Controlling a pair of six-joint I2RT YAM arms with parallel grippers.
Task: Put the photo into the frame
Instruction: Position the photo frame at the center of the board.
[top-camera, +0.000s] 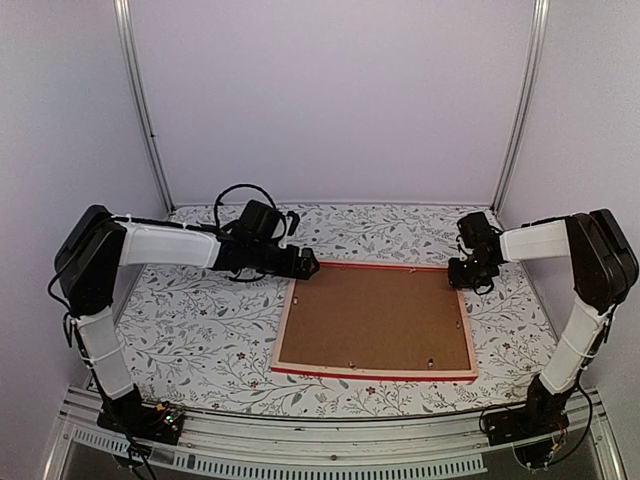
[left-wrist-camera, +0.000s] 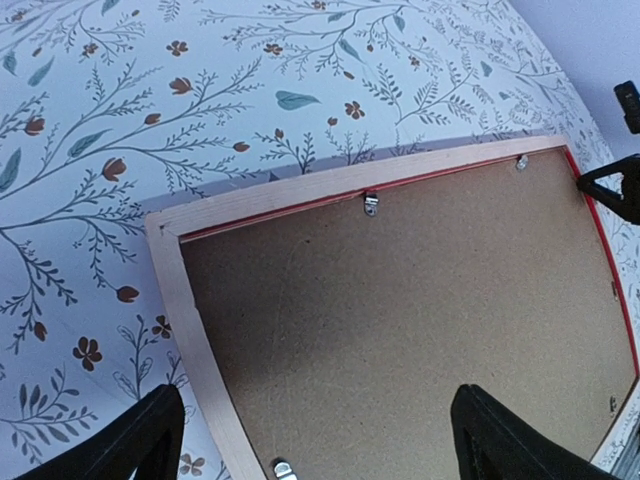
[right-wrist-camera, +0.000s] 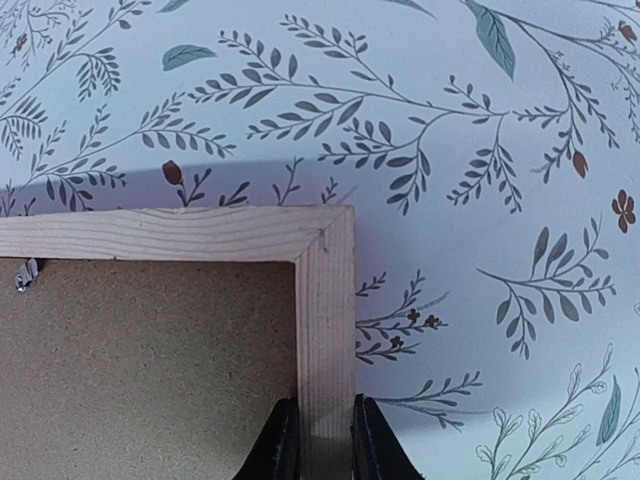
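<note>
**While the frame lies back-up, my right end effector pinches its rail**

As the top camera looks down on the table (top-camera: 200, 330), the frame (top-camera: 375, 372) lies on the leaf-and-flower print, right of the middle and between my two arms. Its pale wood back faces up, and a thin line of its red front shows along the far and near edges.

Inside the rails sits the plain brown backing board (top-camera: 375, 320), which fills the opening from side to side. Small metal clips (left-wrist-camera: 371, 203) sit along the inner edge of the rails, against the board's edge; one shows by the far rail in my right wrist view (right-wrist-camera: 27, 273). What lies under the board is hidden from me.

My right end effector (top-camera: 462, 275) is at the frame's far right corner. My right wrist camera shows that end effector (right-wrist-camera: 325, 440) narrow, with one finger against the inner side of the right-hand rail (right-wrist-camera: 325, 330) and the other against its outer side, just short of the mitred corner. The wood is gripped between them.

My left end effector (top-camera: 305, 265) hangs over the far left corner. From my left wrist its fingers (left-wrist-camera: 130, 440) stand wide apart with nothing between them. One is above the board (left-wrist-camera: 400, 320) and the other above the print beside the frame, and the corner of the wooden rail (left-wrist-camera: 300, 190) lies ahead of them. The black tip of my right end effector (left-wrist-camera: 612, 190) shows at the far end of that same rail.
</note>
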